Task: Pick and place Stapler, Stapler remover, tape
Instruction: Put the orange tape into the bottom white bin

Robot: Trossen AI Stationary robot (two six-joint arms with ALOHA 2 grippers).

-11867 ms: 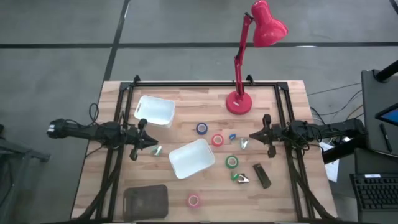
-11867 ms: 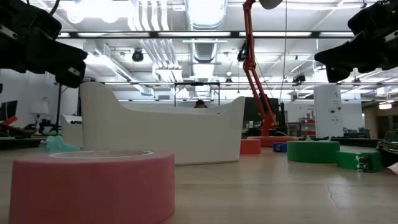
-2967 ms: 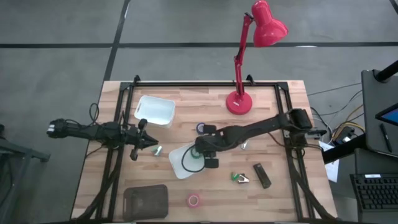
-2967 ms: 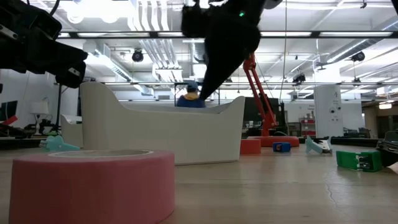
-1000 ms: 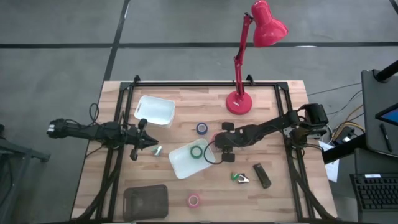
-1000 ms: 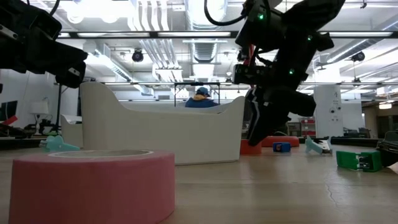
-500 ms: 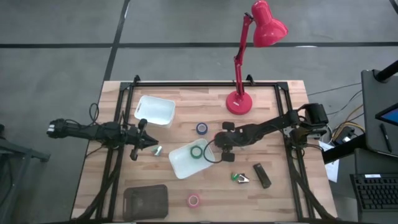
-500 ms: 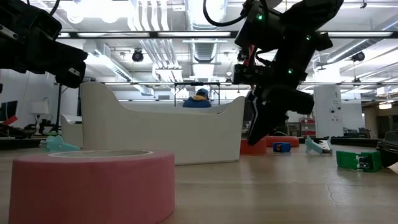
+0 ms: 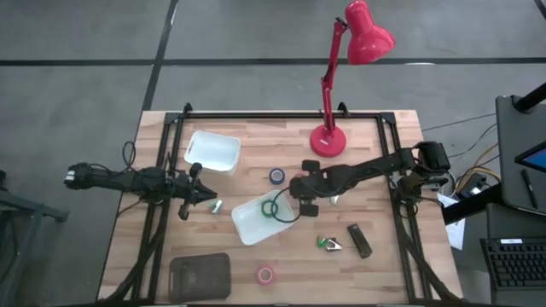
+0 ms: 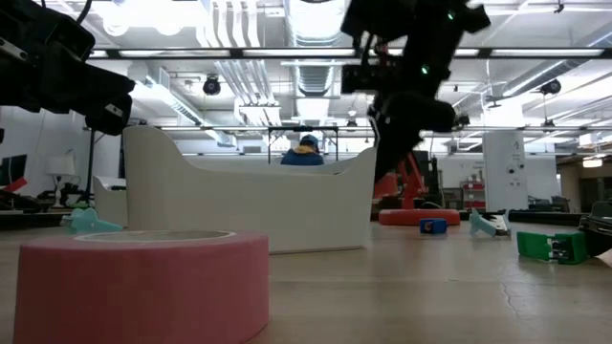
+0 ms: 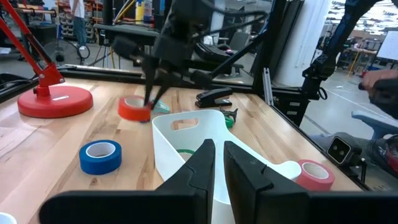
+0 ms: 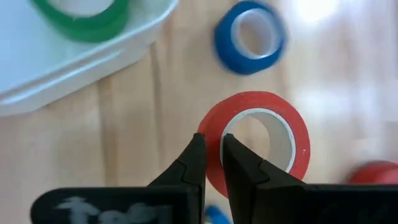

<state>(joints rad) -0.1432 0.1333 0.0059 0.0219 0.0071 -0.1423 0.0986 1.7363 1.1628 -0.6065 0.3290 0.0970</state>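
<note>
Reaching in from the right edge of the tabletop (image 9: 388,277) toward its middle with the right arm. Pinching the red tape roll (image 12: 273,124) with the right claw (image 9: 300,194): fingers drawn nearly together on the roll's wall, one finger on the outside, the other inside the pale core. Holding that roll just beside the right end of the nearer white bin (image 9: 247,226); in the low view, seeming to carry it a little off the wood, though not telling this for certain.

Lying flat inside that bin, against its right end: the green tape roll (image 9: 271,207). Sitting on the wood just beyond the bin, near the right claw: the blue tape roll (image 9: 277,176). Resting alone near the front edge, well apart from the rest: the pink tape roll (image 9: 265,275).

Lying on the right side of the tabletop, toward the front and untouched: the black stapler (image 9: 359,240), with the green staple remover (image 9: 328,245) just beside it on its left.

Waiting at the left side, near the left end of the bin: the left claw (image 9: 207,202), fingers close together and gripping nothing.

Standing at the back of the tabletop, behind the right arm: the red lamp (image 9: 326,141).
</note>
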